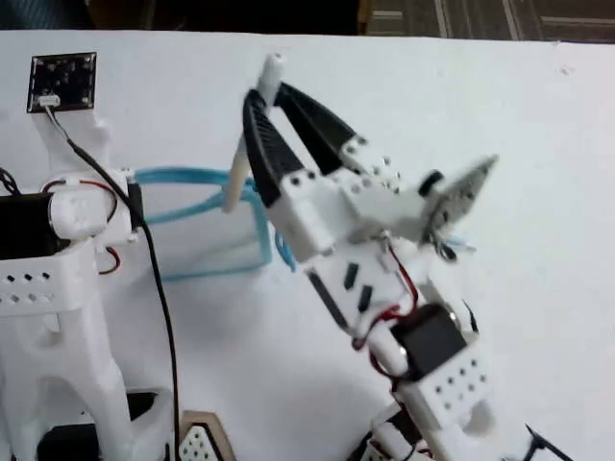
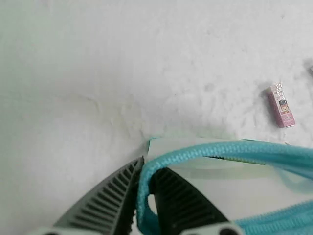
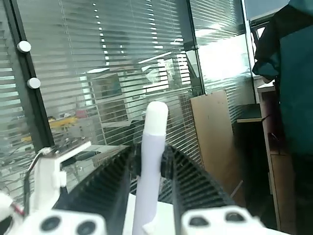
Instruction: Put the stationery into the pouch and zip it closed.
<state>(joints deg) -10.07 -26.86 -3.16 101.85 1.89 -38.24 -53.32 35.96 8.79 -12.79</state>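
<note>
A clear pouch [image 1: 207,226] with a teal zipper edge [image 2: 220,149] lies on the white table. My left gripper [image 2: 145,166] is shut on that zipper edge at the pouch's corner. The left arm [image 1: 58,279] stands beside the pouch's left end. Raised above the pouch's right end, my right gripper [image 1: 267,94] is shut on a cream pen [image 1: 235,178], which slants with its tip upward. The right wrist view has the pen [image 3: 155,117] standing between the dark fingers of that gripper [image 3: 149,149]. A small pink eraser [image 2: 281,105] lies on the table a little way from the pouch.
A small black camera board [image 1: 62,79] with a black cable sits at the table's far left. A wooden piece [image 1: 204,437] lies at the near edge between the arm bases. The table's far right corner is bare white surface.
</note>
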